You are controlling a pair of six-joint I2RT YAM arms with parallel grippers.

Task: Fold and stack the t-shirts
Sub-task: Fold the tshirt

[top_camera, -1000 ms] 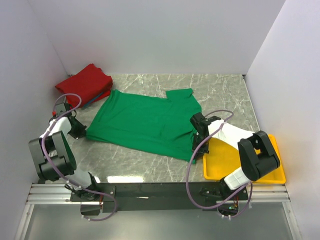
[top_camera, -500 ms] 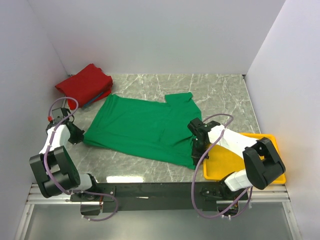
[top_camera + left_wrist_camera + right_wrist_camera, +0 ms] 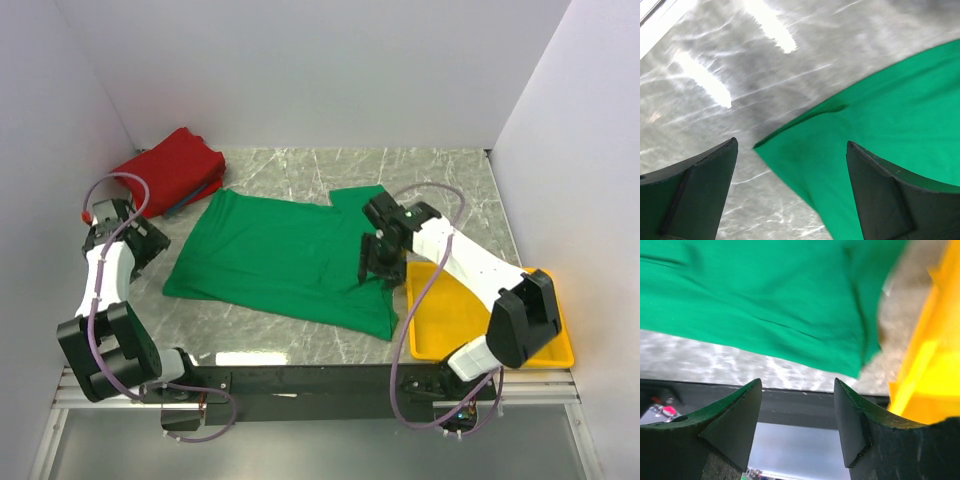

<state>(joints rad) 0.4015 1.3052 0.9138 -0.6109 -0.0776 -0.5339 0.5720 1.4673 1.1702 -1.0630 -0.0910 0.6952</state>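
Green t-shirt (image 3: 280,255) lying flat, red t-shirt (image 3: 170,165) folded, left claw (image 3: 791,145) spread, right claw (image 3: 797,382) spread

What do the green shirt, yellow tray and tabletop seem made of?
Green shirt: soft matte cloth, likely cotton; it wrinkles and lies limp. Yellow tray: smooth moulded plastic, apparently, with raised rim. Tabletop: glossy grey veined marble or imitation; it mirrors lights.
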